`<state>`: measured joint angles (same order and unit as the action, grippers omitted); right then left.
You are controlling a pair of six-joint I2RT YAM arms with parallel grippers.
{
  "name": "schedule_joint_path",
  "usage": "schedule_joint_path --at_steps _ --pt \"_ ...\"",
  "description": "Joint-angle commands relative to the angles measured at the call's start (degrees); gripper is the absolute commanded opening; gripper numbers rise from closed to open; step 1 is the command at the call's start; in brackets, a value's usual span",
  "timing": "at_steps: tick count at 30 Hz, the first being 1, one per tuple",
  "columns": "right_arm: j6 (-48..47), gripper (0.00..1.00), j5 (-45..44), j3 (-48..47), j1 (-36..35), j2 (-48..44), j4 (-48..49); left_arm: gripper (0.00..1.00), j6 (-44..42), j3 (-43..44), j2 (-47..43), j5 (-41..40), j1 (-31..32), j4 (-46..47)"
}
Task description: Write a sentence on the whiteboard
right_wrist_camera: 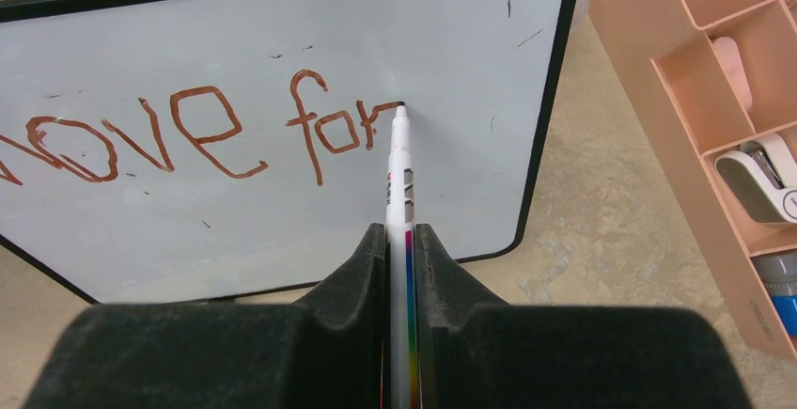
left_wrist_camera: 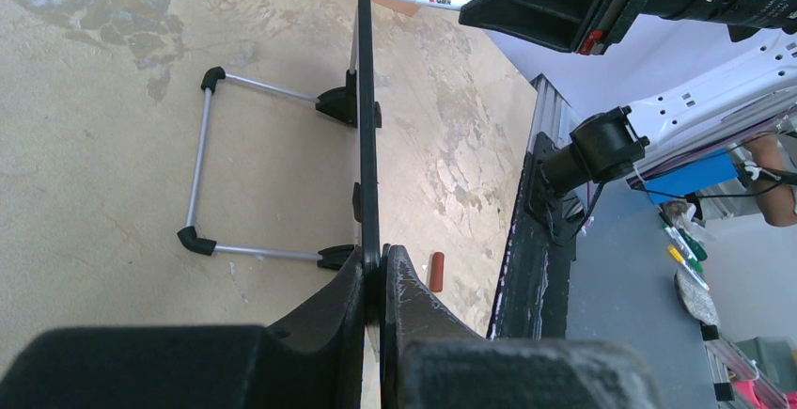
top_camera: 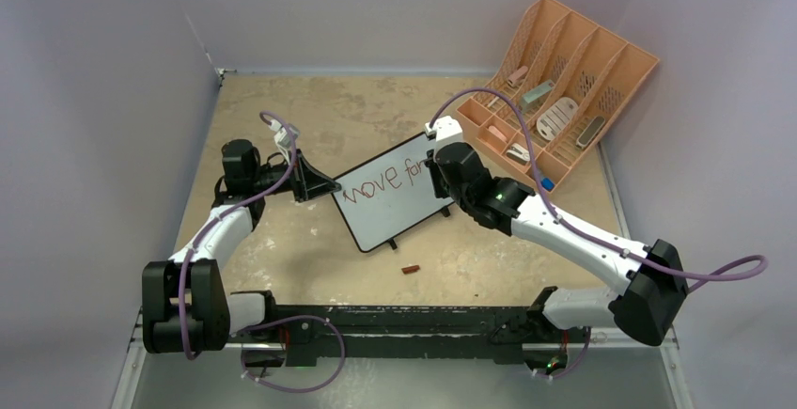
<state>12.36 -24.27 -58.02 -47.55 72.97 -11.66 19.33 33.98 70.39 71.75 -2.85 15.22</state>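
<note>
The whiteboard (top_camera: 390, 193) stands tilted on its wire stand mid-table, with "move for" written on it in brown-red. In the right wrist view the whiteboard (right_wrist_camera: 235, 52) fills the upper frame. My right gripper (right_wrist_camera: 401, 235) is shut on a white marker (right_wrist_camera: 399, 174), whose tip touches the board at the end of the "r". My left gripper (left_wrist_camera: 379, 263) is shut on the whiteboard's black left edge (left_wrist_camera: 367, 127), seen edge-on. From above, the left gripper (top_camera: 329, 186) sits at the board's left corner and the right gripper (top_camera: 438, 176) at its right side.
A peach slotted desk organizer (top_camera: 554, 89) lies at the back right with small items in its slots. A small red-brown marker cap (top_camera: 411, 269) lies on the table in front of the board, the same cap (left_wrist_camera: 437, 271) showing in the left wrist view.
</note>
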Motion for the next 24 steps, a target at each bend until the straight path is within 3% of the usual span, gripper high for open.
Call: schedule_joint_path --at_steps 1,24 --pt "-0.28 0.00 0.45 0.21 0.36 -0.17 0.51 0.00 -2.64 1.36 0.49 0.17 0.53 -0.04" --pt "0.47 0.00 0.41 1.86 0.45 -1.14 -0.67 0.00 -2.63 1.36 0.62 0.16 0.53 -0.02"
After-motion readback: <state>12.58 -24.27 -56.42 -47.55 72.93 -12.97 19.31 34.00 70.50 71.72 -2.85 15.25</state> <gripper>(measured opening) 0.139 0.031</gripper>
